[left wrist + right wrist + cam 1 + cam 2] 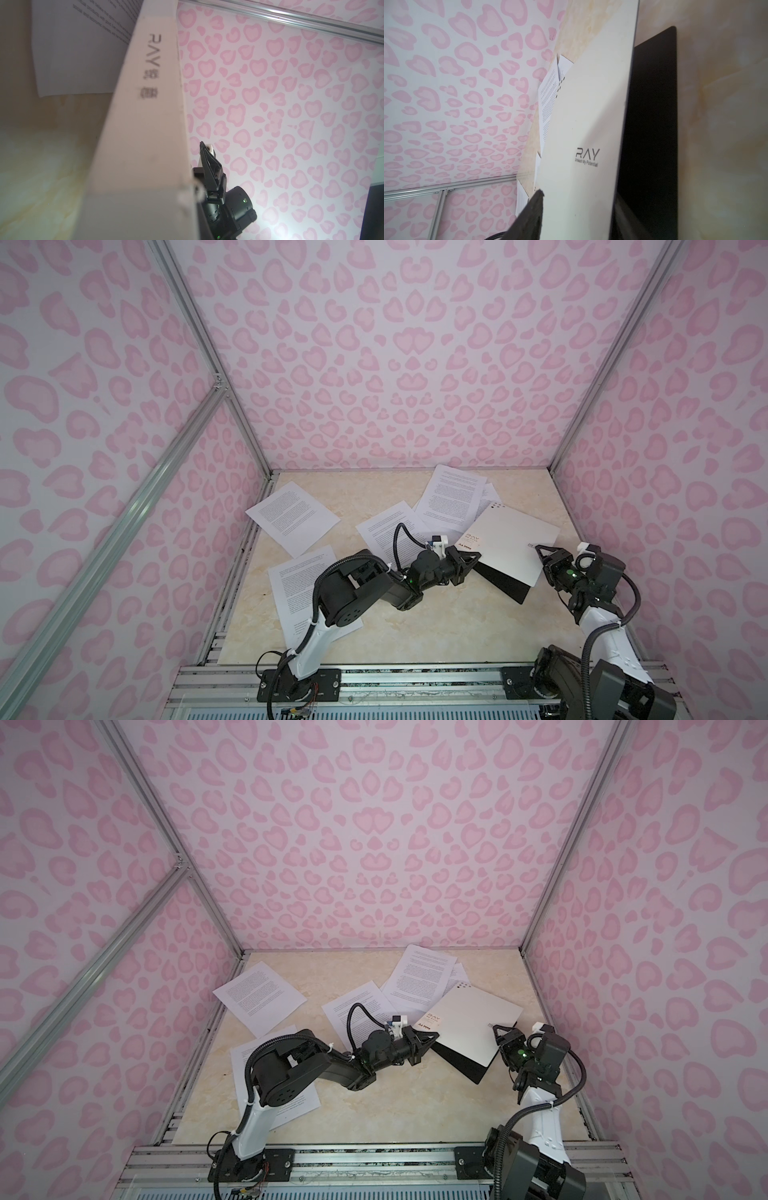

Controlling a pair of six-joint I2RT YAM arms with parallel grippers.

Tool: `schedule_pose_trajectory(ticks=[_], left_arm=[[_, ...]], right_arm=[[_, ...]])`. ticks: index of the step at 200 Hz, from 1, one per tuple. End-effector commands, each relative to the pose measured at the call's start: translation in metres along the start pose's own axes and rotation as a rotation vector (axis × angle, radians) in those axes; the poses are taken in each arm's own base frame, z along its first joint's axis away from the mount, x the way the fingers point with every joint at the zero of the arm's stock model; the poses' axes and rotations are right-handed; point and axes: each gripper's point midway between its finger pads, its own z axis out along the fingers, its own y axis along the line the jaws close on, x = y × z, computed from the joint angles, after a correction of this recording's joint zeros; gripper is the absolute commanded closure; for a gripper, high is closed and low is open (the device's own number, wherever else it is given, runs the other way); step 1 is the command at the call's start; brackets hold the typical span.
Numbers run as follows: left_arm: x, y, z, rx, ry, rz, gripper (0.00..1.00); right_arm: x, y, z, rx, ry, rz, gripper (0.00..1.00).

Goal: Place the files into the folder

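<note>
The thin grey-white "RAY" folder (511, 541), by the right edge of the table (436, 635), is being opened: its cover is pinched by the closed left gripper (477, 558) (the right gripper is partly open; whether it is moving cannot be told). Swinging it wide is called for next.

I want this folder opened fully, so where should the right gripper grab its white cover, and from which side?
Grip the folder's white cover at its right-hand edge near the front corner, coming in from the right. It tilts up off the black back, leaving room for a lower finger; the left gripper pinches the opposite corner.

Blurred lettering (148, 91) on the folder (135, 145)
</note>
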Motion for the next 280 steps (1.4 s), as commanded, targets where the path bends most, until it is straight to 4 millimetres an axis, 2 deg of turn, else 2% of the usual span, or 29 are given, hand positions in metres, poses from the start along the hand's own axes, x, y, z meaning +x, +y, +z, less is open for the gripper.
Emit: schedule_pose_trajectory(ticks=[1,19,29,56,57,61,83,98,117,132,150,167,174,193,214,246,263,280], left_arm=[[0.003,-0.02,-0.002,0.092,0.01,0.026,0.96],[0.005,-0.025,-0.002,0.093,0.013,0.049,0.96],[0.007,-0.029,-0.002,0.095,0.015,0.069,0.91],[0.014,-0.041,-0.006,0.074,0.012,0.157,0.65],[0.014,-0.042,-0.006,0.073,0.012,0.162,0.6],[0.014,-0.044,-0.007,0.067,0.009,0.177,0.56],[0.018,-0.055,-0.016,0.018,-0.004,0.275,0.41],[0.025,-0.063,-0.021,-0.037,-0.005,0.362,0.26],[0.038,-0.07,-0.032,-0.134,-0.006,0.497,0.18],[0.046,-0.065,-0.045,-0.282,-0.027,0.612,0.12],[0.056,-0.066,-0.063,-0.382,-0.05,0.725,0.09],[0.061,-0.069,-0.089,-0.425,-0.072,0.787,0.06],[0.058,-0.066,-0.107,-0.477,-0.093,0.816,0.04],[0.042,-0.068,-0.155,-0.562,-0.179,0.864,0.0],[0.016,-0.063,-0.212,-0.705,-0.271,0.885,0.02],[-0.03,-0.029,-0.298,-0.84,-0.373,0.729,0.02],[-0.047,-0.012,-0.331,-0.845,-0.425,0.648,0.02],[-0.061,0.002,-0.353,-0.853,-0.463,0.593,0.02]], right_arm=[[-0.001,0.011,-0.001,-0.054,-0.006,0.013,0.67],[-0.002,0.015,-0.003,-0.061,-0.021,0.009,0.87],[-0.002,0.021,-0.004,-0.067,-0.025,-0.001,1.0],[-0.002,0.047,-0.011,-0.087,-0.038,-0.063,1.0],[-0.002,0.049,-0.012,-0.088,-0.038,-0.067,1.0],[-0.002,0.053,-0.013,-0.093,-0.042,-0.077,1.0],[-0.007,0.076,-0.026,-0.108,-0.071,-0.112,1.0],[-0.01,0.091,-0.031,-0.124,-0.073,-0.127,1.0],[-0.012,0.107,-0.033,-0.146,-0.067,-0.139,1.0],[-0.015,0.117,-0.034,-0.151,-0.063,-0.151,1.0],[-0.019,0.125,-0.035,-0.145,-0.067,-0.169,1.0],[-0.019,0.139,-0.038,-0.171,-0.053,-0.186,1.0],[-0.019,0.144,-0.041,-0.174,-0.05,-0.202,1.0],[-0.016,0.153,-0.049,-0.161,-0.04,-0.253,1.0],[-0.006,0.162,-0.055,-0.172,0.0,-0.302,1.0],[0.023,0.168,-0.055,-0.168,0.09,-0.392,1.0],[0.042,0.169,-0.054,-0.16,0.141,-0.448,1.0],[0.055,0.167,-0.055,-0.141,0.165,-0.502,1.0]])
